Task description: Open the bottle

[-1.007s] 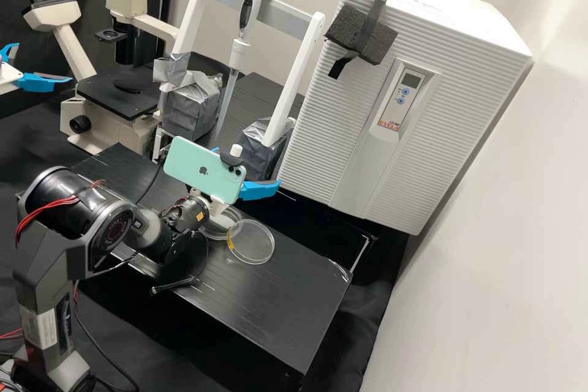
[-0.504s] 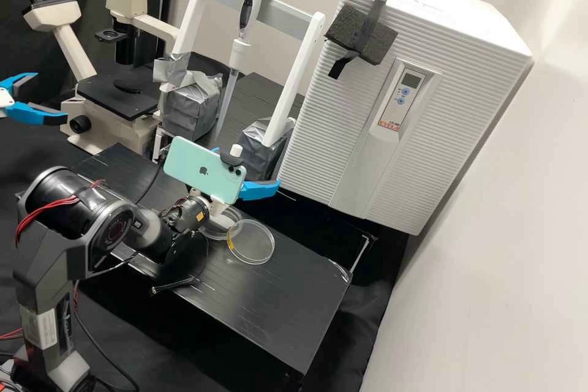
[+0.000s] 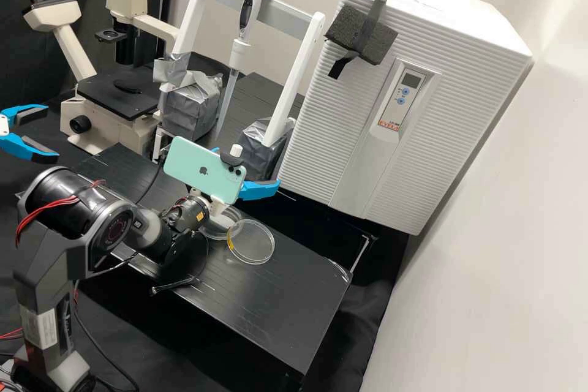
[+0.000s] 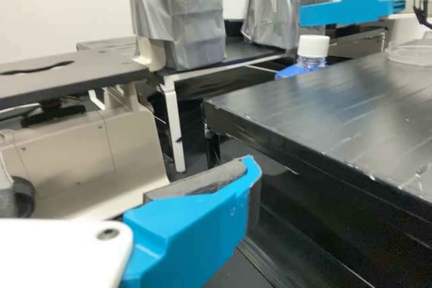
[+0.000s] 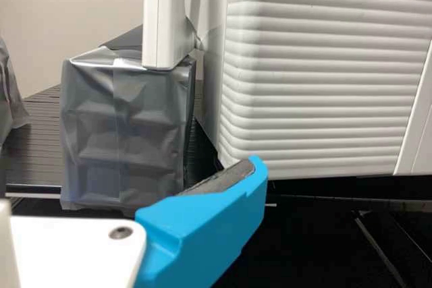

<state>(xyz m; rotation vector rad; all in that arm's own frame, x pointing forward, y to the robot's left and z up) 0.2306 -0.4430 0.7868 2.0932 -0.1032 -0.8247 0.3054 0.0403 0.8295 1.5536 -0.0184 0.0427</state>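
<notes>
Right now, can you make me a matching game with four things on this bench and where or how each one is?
Things:
1. bottle
2. pipette
3. petri dish
4. left gripper

Descriptions:
A. hanging on the white stand
B. open, near the microscope
C. white cap on
D. flat and see-through, on the black platform

Pairs: 1-C, 2-A, 3-D, 4-B
</notes>
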